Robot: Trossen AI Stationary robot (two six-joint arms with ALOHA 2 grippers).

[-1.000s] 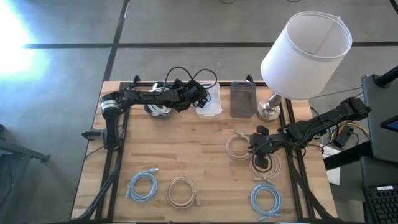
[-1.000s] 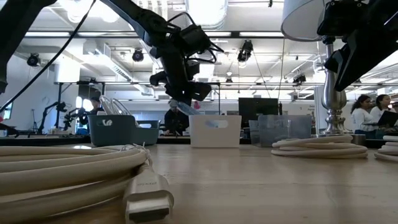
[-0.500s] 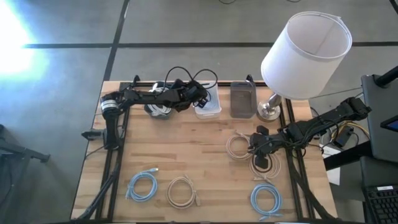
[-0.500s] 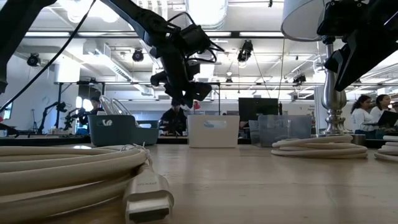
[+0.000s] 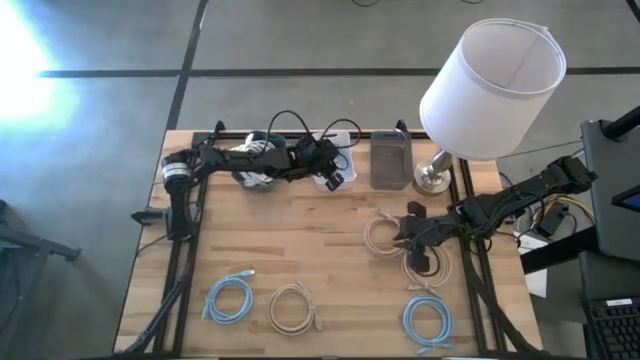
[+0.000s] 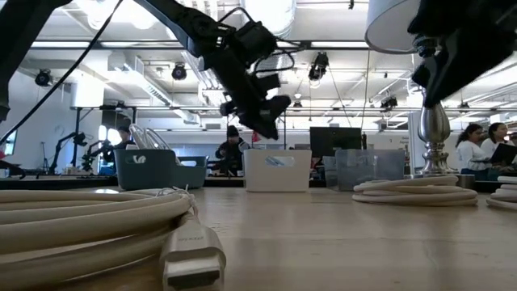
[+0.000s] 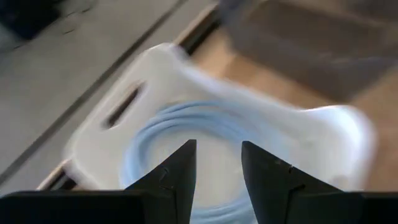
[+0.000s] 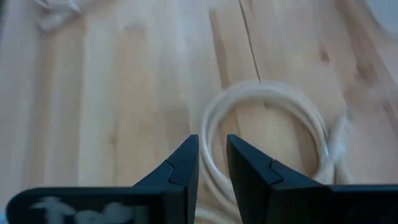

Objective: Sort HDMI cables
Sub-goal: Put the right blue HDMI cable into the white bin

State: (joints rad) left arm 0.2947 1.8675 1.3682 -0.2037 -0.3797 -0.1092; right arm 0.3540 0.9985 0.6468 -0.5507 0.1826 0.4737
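Left gripper (image 5: 335, 177), fingers parted and empty, hovers over the white bin (image 7: 155, 68) at the table's far edge, where a light blue HDMI coil (image 7: 149, 134) already lies. Right gripper (image 5: 408, 230), jaws slightly apart and holding nothing, hangs over a beige coil (image 8: 267, 134). Five coils remain loose on the table (image 5: 300, 240), so sorting looks roughly half done.

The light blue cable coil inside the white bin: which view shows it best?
The left wrist view: the light blue coil fills the white bin beyond the open left hand. In the high view the arm covers that bin; in the low view its wall hides the coil. The right wrist view misses it.
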